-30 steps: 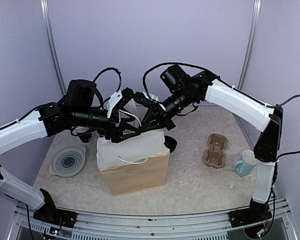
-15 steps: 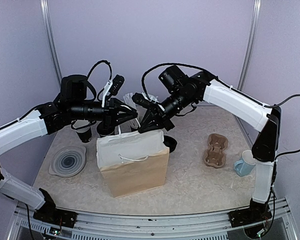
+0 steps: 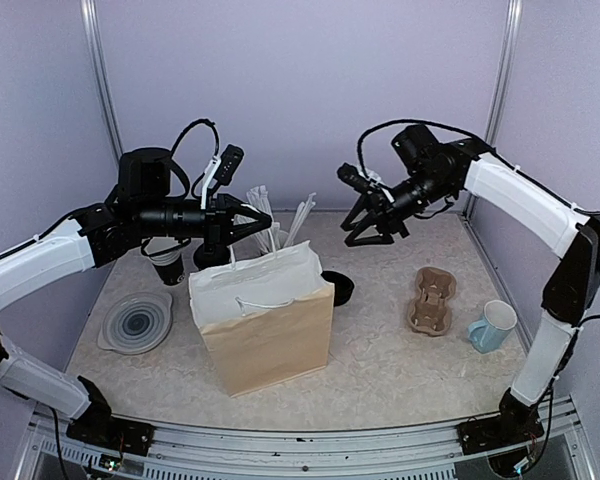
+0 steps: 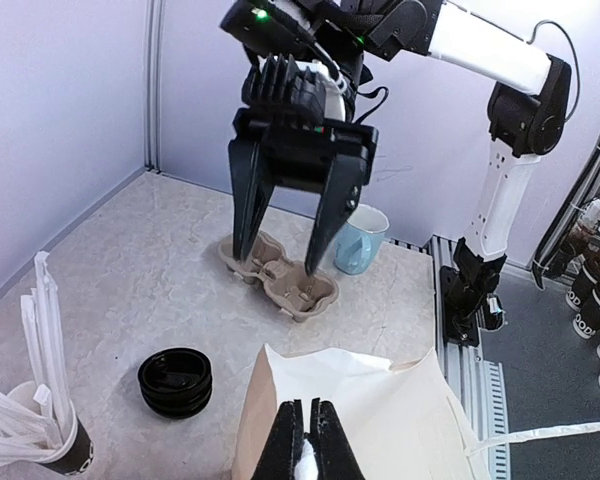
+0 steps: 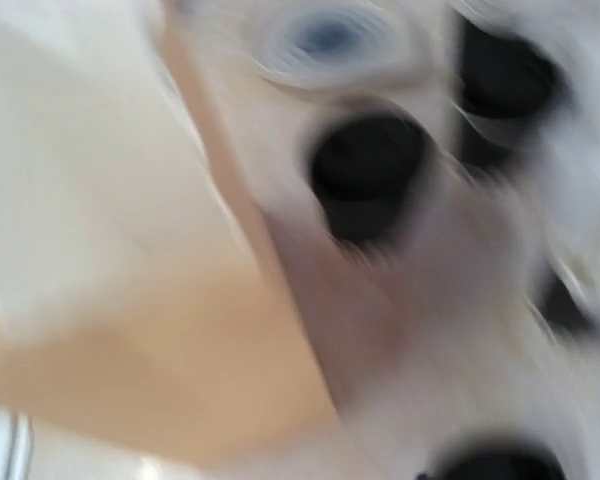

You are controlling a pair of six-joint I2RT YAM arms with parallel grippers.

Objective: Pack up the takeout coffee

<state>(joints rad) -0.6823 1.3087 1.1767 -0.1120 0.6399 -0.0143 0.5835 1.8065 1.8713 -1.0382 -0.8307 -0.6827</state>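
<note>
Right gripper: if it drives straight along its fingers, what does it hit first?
Probably the paper bag or the black cup behind it. The right gripper is open, pointing down, toward the bag; its blurred wrist view centres on a dark round shape. Depth is unclear, so it might meet bare table first.

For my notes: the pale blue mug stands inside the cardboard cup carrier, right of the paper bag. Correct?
No. The pale blue mug stands beside the cardboard cup carrier, on the table, right of the paper bag. The top external view shows this.
</note>
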